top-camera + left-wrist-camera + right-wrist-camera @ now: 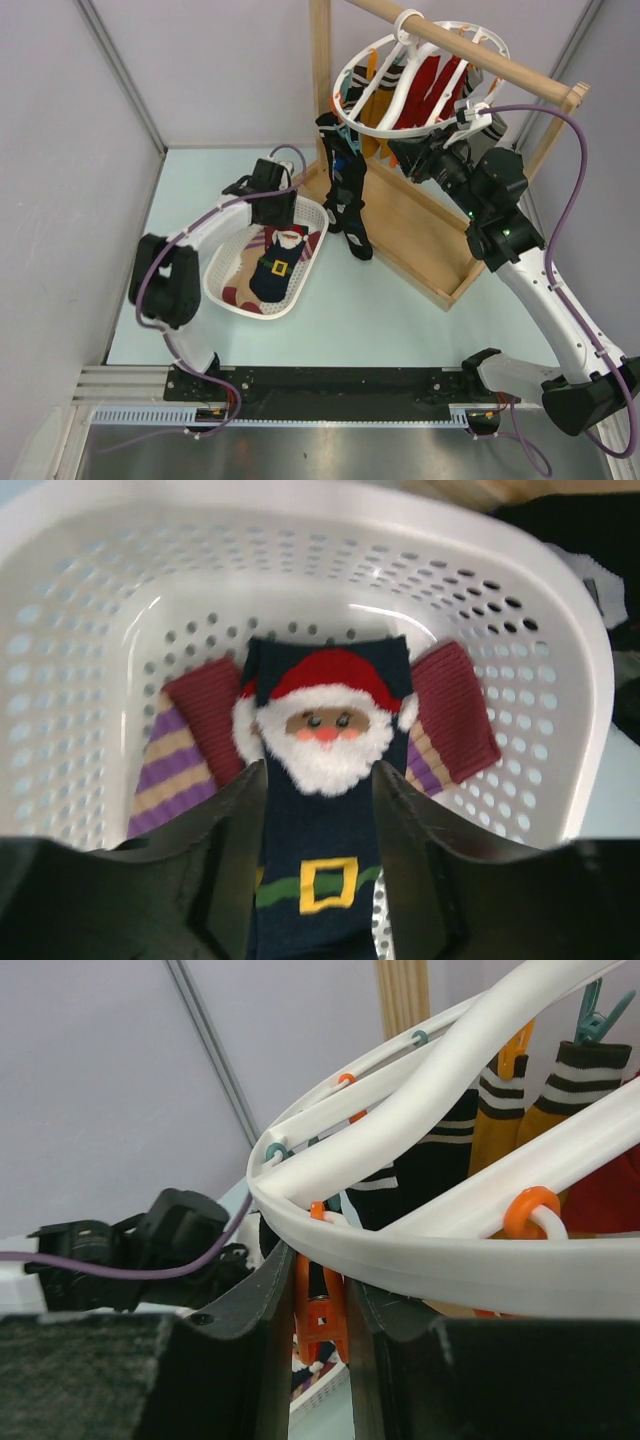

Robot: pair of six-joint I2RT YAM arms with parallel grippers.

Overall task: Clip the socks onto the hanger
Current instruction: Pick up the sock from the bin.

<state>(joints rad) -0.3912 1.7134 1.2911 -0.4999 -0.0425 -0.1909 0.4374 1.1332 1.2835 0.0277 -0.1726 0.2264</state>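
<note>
The white ring hanger (420, 75) hangs from a wooden rail, with several socks clipped to it, among them a long black sock (347, 195). My right gripper (402, 150) is at the ring's near edge. In the right wrist view its fingers (320, 1295) press both sides of an orange clip (320, 1322) under the ring (450, 1250). My left gripper (282, 212) hangs over the basket. In the left wrist view it (318, 785) is open and straddles a navy Santa sock (325, 730), which lies on maroon striped socks (190, 740).
The white perforated basket (225, 270) stands at centre left; its rim (300, 510) shows in the left wrist view. The wooden frame base (420, 235) and upright post (320, 80) stand behind it. Grey walls close in the left, back and right sides.
</note>
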